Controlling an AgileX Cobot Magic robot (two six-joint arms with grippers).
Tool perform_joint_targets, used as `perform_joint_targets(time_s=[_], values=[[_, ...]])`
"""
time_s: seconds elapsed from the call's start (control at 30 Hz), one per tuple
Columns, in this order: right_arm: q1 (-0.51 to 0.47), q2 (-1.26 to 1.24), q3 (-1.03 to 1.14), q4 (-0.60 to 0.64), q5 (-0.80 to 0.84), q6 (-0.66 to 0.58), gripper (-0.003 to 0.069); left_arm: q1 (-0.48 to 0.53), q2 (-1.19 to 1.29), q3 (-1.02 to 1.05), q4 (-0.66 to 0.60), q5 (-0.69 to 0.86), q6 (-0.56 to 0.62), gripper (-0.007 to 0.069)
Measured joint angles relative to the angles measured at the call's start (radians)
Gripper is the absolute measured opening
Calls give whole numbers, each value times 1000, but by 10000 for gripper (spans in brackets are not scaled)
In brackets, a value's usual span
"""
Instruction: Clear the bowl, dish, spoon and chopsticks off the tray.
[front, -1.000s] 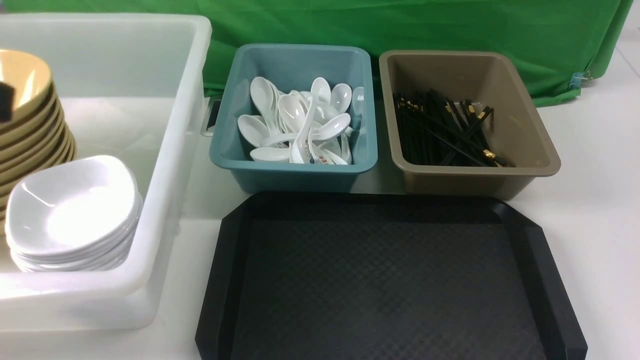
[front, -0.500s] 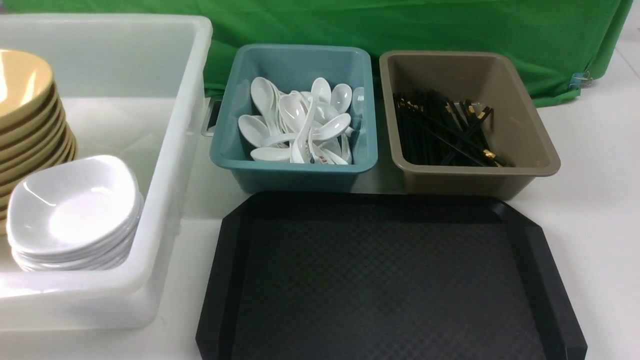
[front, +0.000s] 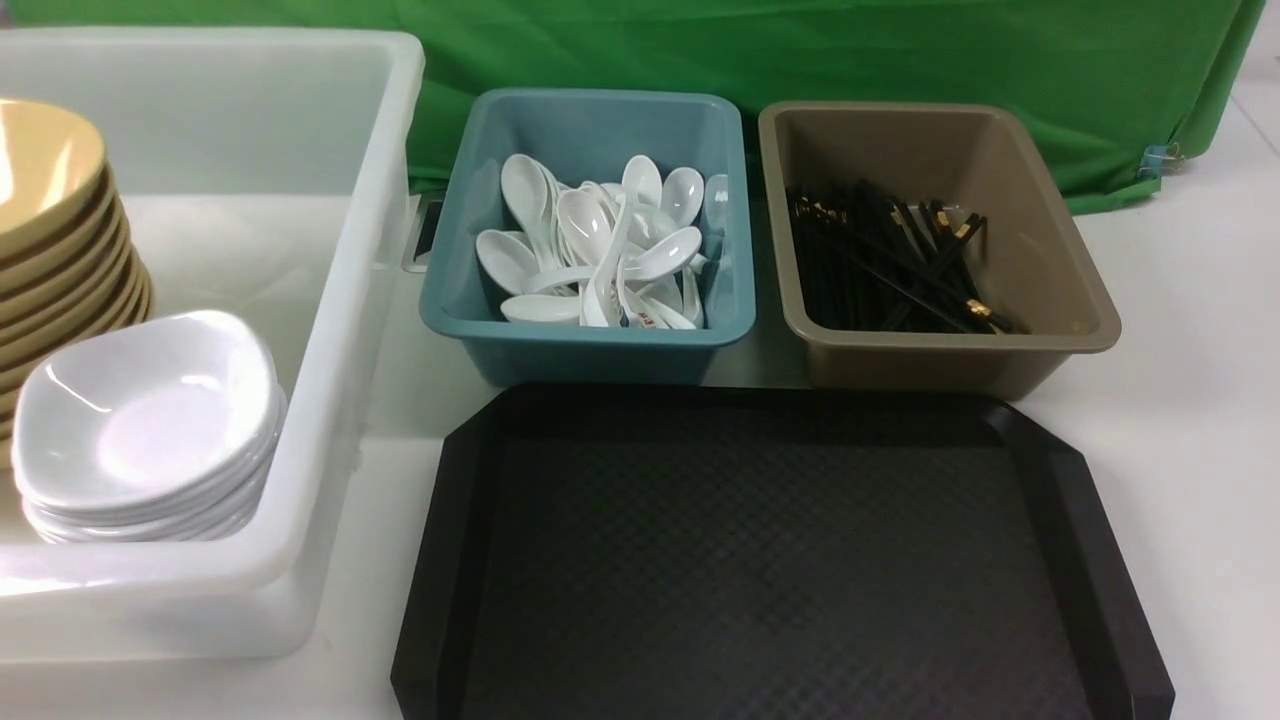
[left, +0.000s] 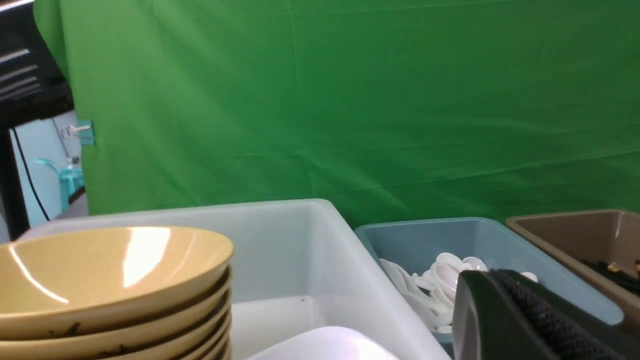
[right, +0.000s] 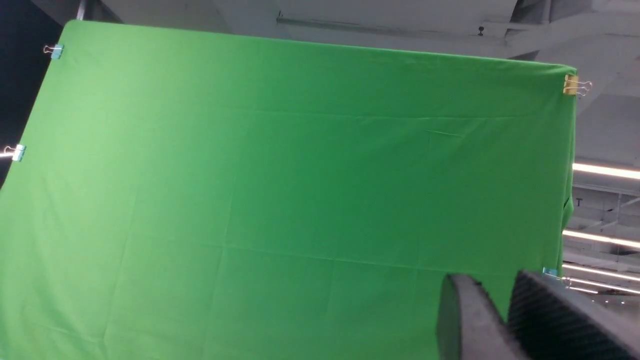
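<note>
The black tray (front: 780, 560) lies at the front centre with nothing on it. Mustard-yellow bowls (front: 45, 170) are stacked in the white tub (front: 340, 300) at the left; the top bowl also shows in the left wrist view (left: 100, 270). White dishes (front: 140, 420) are stacked beside them. White spoons (front: 600, 250) lie in the teal bin (front: 590, 350). Black chopsticks (front: 890, 260) lie in the brown bin (front: 950, 350). Neither gripper shows in the front view. My left gripper (left: 495, 280) is shut and empty, just above the tub. My right gripper (right: 500, 290) is part open and empty, facing the green cloth.
A green cloth backdrop (front: 800, 60) hangs behind the bins. The teal and brown bins stand side by side right behind the tray. The white tub's tall wall stands left of the tray. White tabletop (front: 1190, 420) lies to the right of the tray.
A dark part of my left gripper showed at the left edge over the top bowl one second ago; it has moved out of the front view. Nothing else moved.
</note>
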Motion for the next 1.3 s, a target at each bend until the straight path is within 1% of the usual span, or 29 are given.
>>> perform_joint_targets(time_s=[0.43, 0.53, 0.7, 0.77, 0.87, 1.3], values=[[0, 0, 0, 0, 0, 0, 160, 2, -3, 2, 18, 4, -6, 1], [0, 0, 0, 0, 0, 0, 165, 53, -13, 50, 18, 8, -27, 1], [0, 0, 0, 0, 0, 0, 178, 144, -53, 239, 17, 11, -45, 1], [0, 0, 0, 0, 0, 0, 179, 157, -53, 277, 13, 28, -45, 1], [0, 0, 0, 0, -1, 0, 191, 161, -53, 289, 17, 107, -48, 3], [0, 0, 0, 0, -1, 0, 218, 161, -53, 290, 54, 104, -48, 3]])
